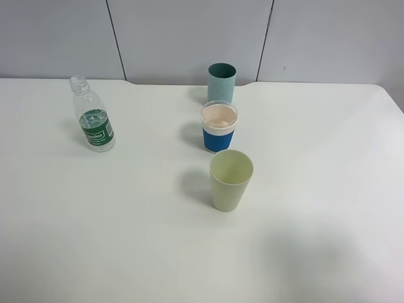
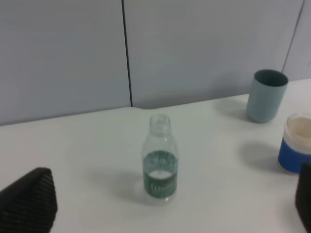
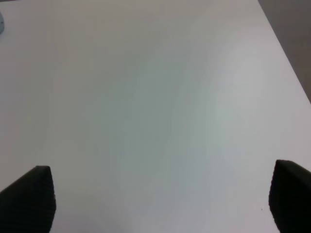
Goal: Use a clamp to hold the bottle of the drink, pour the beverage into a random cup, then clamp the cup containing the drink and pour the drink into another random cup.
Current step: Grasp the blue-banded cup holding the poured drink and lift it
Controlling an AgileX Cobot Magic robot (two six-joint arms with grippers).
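Note:
A clear, uncapped plastic bottle (image 1: 93, 117) with a green label stands upright at the left of the white table (image 1: 126, 240), with a little liquid in it. Three cups stand in a row at the middle: a teal cup (image 1: 221, 82) farthest back, a clear cup with a blue band (image 1: 219, 127), and a pale green cup (image 1: 231, 180) nearest. Neither gripper shows in the exterior high view. My left gripper (image 2: 165, 213) is open and empty, facing the bottle (image 2: 160, 165), with the teal cup (image 2: 266, 95) and the blue-banded cup (image 2: 296, 143) to one side. My right gripper (image 3: 160, 204) is open and empty over bare table.
Grey wall panels (image 1: 189, 31) stand right behind the table's back edge. The table's right edge (image 3: 286, 63) shows in the right wrist view, with darker floor beyond it.

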